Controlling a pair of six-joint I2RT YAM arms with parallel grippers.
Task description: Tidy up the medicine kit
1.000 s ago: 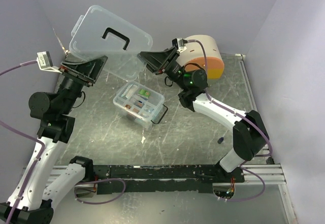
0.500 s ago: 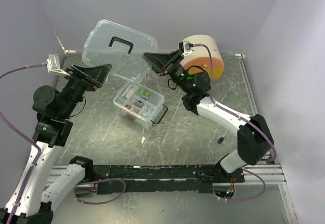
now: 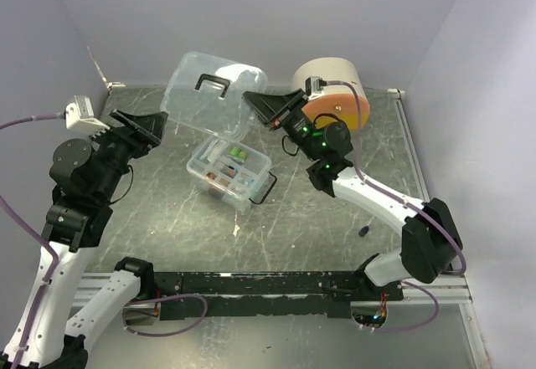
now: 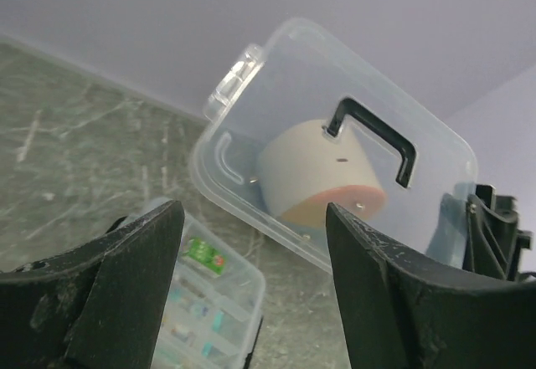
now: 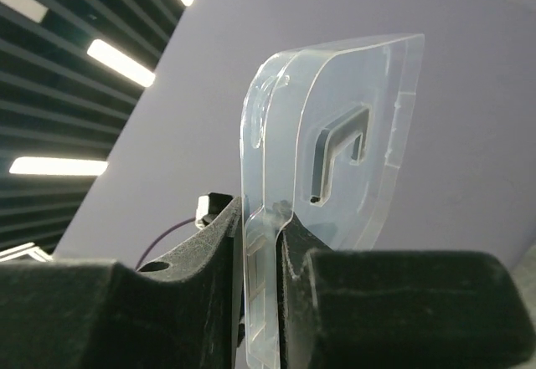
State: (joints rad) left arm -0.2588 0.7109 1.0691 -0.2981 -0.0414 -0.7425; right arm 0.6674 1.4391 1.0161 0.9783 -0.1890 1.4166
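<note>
- Lid (image 3: 194, 105) of thin clear plastic with a black handle (image 3: 211, 83) hangs tilted in the air, just far of the open kit box (image 3: 228, 168). It is probably light, springy and slick.
- Right gripper (image 5: 261, 252) is clenched on the lid's right rim, which is likely the stiffest hold.
- Left gripper (image 4: 251, 302) gapes wide, left of the lid and grasping nothing.
- Box is clear, with compartments of small packets, and sits on a scratched grey table (image 3: 335, 227).

Two dark fingers (image 4: 126, 294) of the left gripper (image 4: 251, 214) stand wide apart in the foreground. Between them, a clear lid (image 4: 251, 105) with a black handle (image 4: 378, 139) hangs tilted above an open box (image 4: 213, 298). A beige-and-orange roll (image 4: 322, 176) shows through it. The right gripper (image 4: 494, 222) meets its right edge.
</note>
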